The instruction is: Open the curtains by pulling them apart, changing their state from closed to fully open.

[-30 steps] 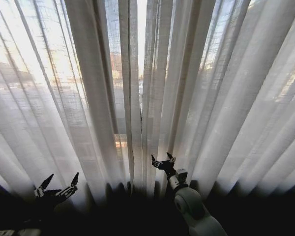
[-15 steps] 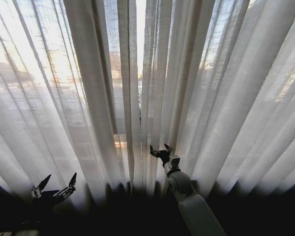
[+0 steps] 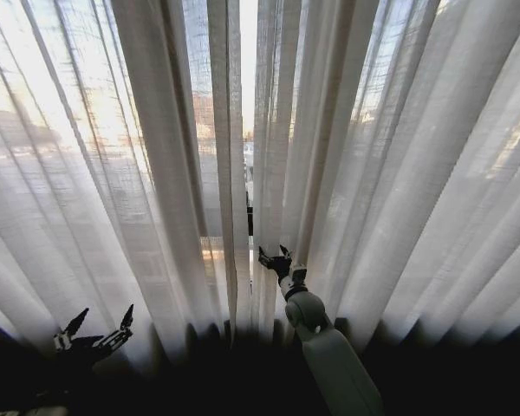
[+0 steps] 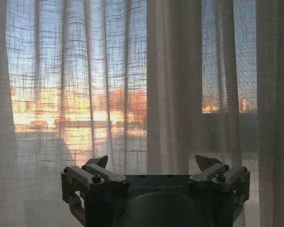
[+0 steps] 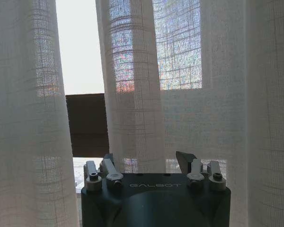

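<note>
Head view: right gripper (image 3: 275,256) has its fingers spread and holds nothing, positioned at the inner edge of the right panel of the curtains (image 3: 399,173), beside the narrow central gap. Left gripper (image 3: 98,328) is also spread and idle, low before the left panel. For a clean pull, the jaws should straddle 1 pleat edge fully before pinching, then draw sideways without snagging. Compared with 1 second ago, the right gripper has advanced up toward the gap.
</note>
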Controlling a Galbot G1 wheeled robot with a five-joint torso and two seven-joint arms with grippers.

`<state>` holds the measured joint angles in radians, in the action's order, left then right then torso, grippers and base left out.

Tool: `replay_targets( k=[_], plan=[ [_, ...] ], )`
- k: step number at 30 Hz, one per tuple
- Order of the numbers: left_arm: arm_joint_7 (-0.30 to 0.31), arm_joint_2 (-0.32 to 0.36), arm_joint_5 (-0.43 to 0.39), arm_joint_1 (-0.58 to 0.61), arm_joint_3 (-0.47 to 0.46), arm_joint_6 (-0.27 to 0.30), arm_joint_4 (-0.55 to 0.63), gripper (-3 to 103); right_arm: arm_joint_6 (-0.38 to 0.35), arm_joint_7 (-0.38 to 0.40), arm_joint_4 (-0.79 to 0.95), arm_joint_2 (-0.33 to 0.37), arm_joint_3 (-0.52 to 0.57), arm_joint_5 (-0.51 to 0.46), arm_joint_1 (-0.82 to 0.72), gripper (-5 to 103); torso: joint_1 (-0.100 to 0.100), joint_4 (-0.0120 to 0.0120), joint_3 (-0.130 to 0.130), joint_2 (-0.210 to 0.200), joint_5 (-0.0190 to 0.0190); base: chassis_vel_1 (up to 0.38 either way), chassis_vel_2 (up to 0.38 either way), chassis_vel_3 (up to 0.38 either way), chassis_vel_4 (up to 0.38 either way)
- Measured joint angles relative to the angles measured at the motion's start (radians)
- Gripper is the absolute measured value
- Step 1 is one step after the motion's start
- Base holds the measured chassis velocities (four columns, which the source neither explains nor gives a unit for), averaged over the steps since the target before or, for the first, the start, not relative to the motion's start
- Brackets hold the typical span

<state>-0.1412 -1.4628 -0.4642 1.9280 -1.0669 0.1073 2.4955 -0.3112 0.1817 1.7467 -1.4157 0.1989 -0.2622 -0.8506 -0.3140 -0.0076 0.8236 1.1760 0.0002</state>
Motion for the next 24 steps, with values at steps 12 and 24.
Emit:
replay_targets(
  k=[12,24],
  plan=[
    [0.0,-0.008,0.001,-0.002,0.001,-0.004,0.004,100,0.009,0.015,0.012,0.017,-0.002,0.0,-0.001,19,0.0,0.0,0.0,0.0,0.0,0.0,0.0,0.0,0.0],
    [0.0,-0.008,-0.001,0.005,0.001,-0.015,0.005,100,0.022,0.038,0.019,0.016,-0.004,0.003,-0.005,0,0.0,0.0,0.0,0.0,0.0,0.0,0.0,0.0,0.0]
  ],
)
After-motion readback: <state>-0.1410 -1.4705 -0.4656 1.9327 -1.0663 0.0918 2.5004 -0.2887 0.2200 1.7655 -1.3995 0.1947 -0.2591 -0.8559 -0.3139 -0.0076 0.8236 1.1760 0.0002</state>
